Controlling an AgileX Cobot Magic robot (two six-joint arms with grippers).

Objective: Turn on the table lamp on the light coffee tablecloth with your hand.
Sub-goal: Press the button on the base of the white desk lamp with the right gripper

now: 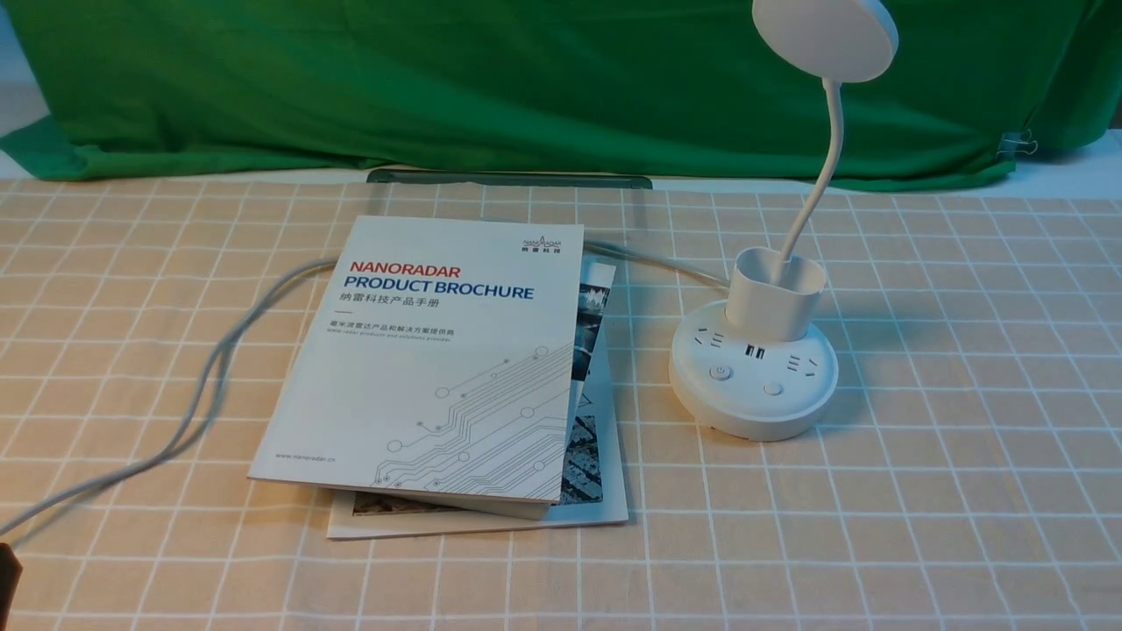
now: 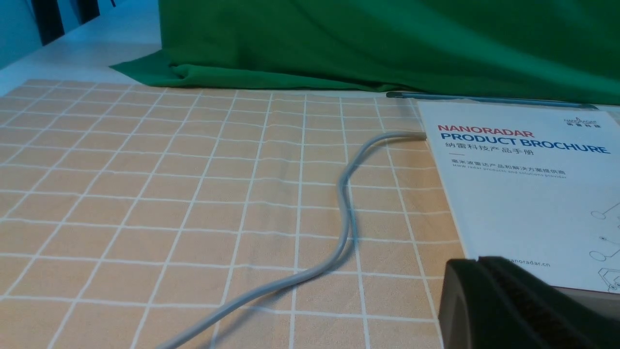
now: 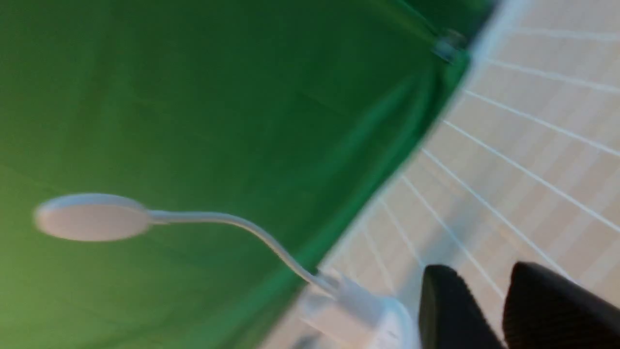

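Across the frame, from left edge to right, noted a beige tablecloth (image 1: 920,526) with white grid lines, below a hanging green cloth (image 1: 351,88). At the lower left edge, recorded a dark fragment (image 1: 7,583), cut off by the frame. From there toward the centre, traced a grey cable (image 1: 206,377), curved and passing beneath papers. For the left gripper (image 2: 478,261), found fingertips together in the left wrist view. Left of centre, listed a white NANORADAR brochure (image 1: 421,377), overlapping other printed booklets (image 1: 482,528). Right of centre, catalogued the table lamp (image 1: 771,403), upright on the tablecloth: round base, cup-shaped holder (image 1: 771,302), thin bent neck, disc head (image 1: 824,39) at upper right and partly cropped. On the base, counted two round buttons (image 1: 720,372). At far upper right, marked a clip (image 1: 1017,143) on the green cloth. For the right gripper (image 3: 479,266), found fingertips apart, with a gap between, in the right wrist view.
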